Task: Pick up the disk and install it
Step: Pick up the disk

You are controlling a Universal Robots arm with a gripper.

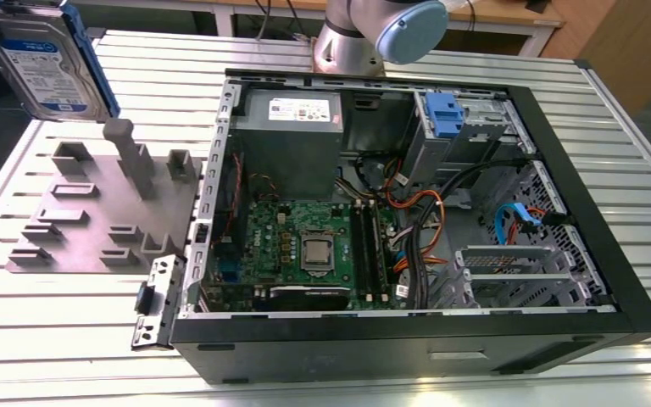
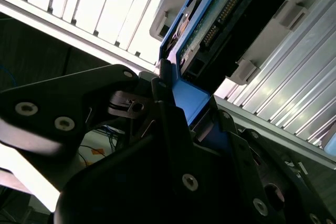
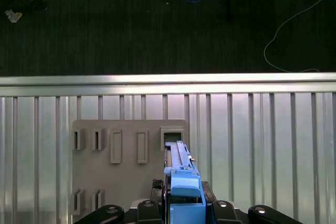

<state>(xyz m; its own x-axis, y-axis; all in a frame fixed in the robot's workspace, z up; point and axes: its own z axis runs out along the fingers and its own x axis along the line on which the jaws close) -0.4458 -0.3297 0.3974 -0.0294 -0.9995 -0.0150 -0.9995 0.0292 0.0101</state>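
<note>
The disk [image 1: 48, 59], silver with a white-and-blue label and blue rails, hangs upright in the air at the exterior view's far left, above the grey slotted holder plate [image 1: 77, 212]. In the first wrist view the disk [image 3: 180, 163] appears edge-on over the holder plate [image 3: 126, 182], and my gripper [image 3: 184, 209] is shut on its blue rail end. The second wrist view has the black fingers [image 2: 168, 103] clamped on the blue rail, with the disk's [image 2: 220, 19] circuit-board side facing the camera.
An open black computer case [image 1: 416, 339] lies on the slatted metal table [image 1: 54, 322], showing a motherboard [image 1: 308, 250], cables and a drive bay with a blue latch [image 1: 444, 114]. The arm's base [image 1: 359, 34] stands behind the case. Dark floor lies beyond the table edge [image 3: 168, 80].
</note>
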